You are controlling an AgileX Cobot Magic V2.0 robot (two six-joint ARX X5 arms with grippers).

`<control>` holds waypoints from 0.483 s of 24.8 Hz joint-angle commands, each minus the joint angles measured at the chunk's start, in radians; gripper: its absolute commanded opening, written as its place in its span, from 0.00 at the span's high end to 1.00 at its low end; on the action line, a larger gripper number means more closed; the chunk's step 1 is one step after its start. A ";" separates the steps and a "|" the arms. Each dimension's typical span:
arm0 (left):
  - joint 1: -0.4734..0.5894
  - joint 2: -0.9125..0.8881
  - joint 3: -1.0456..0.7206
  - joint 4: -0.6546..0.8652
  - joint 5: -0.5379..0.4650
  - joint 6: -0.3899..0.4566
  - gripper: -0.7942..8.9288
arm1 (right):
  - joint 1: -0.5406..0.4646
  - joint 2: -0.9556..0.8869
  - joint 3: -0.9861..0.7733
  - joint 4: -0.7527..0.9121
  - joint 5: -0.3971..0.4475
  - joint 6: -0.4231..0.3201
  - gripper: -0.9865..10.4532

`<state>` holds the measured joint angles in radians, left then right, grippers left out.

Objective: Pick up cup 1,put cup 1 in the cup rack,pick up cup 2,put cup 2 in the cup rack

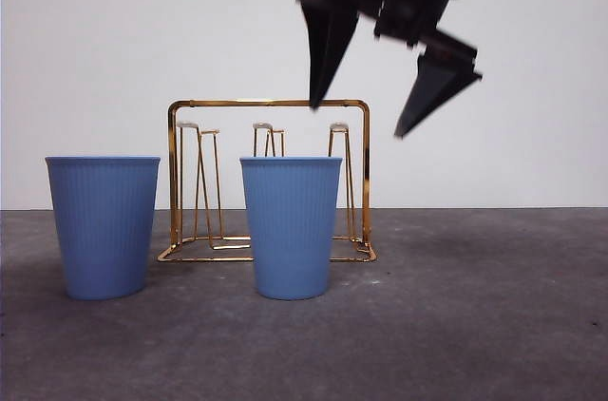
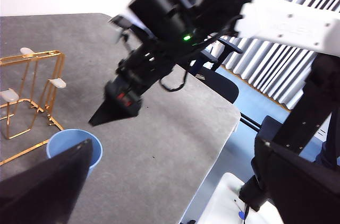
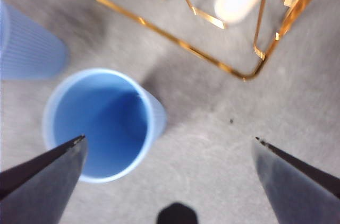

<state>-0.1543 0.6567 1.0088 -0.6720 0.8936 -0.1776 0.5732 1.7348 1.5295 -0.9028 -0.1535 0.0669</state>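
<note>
- On the front view I see the left blue cup (image 1: pixel 103 226) standing upright on the grey desk (image 1: pixel 475 325), at about 9 o'clock from the rack and empty-looking from here
- The gold cup rack (image 1: pixel 269 105) stands behind the two cups, between them, its hairpin prongs bare, nothing hung on it
- The middle blue cup (image 1: pixel 290 226) stands upright just in front of the rack, overlapping its right half in my view; well apart from the left cup
- My right gripper (image 1: pixel 366 121) hangs in the air at about 1 o'clock from the middle cup, above it and touching nothing; its fingers (image 1: pixel 325 45) are spread wide and empty, and its wrist view looks down into that cup's open mouth (image 3: pixel 101 123)
- My left gripper (image 2: pixel 175 192) waits off to the side, fingers spread wide, holding nothing
</note>
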 commanded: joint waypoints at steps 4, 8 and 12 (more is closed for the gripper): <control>-0.011 0.017 0.003 0.008 0.003 -0.006 0.14 | 0.020 0.107 0.002 0.013 0.012 0.002 0.45; -0.011 0.029 0.003 0.008 0.003 -0.005 0.14 | 0.033 0.166 0.002 0.040 0.012 0.008 0.56; -0.011 0.037 0.003 0.007 0.004 -0.014 0.14 | 0.036 0.200 0.002 0.081 0.005 0.003 0.88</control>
<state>-0.1638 0.6941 1.0088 -0.6720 0.8936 -0.1844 0.6060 1.9244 1.5299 -0.8280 -0.1467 0.0673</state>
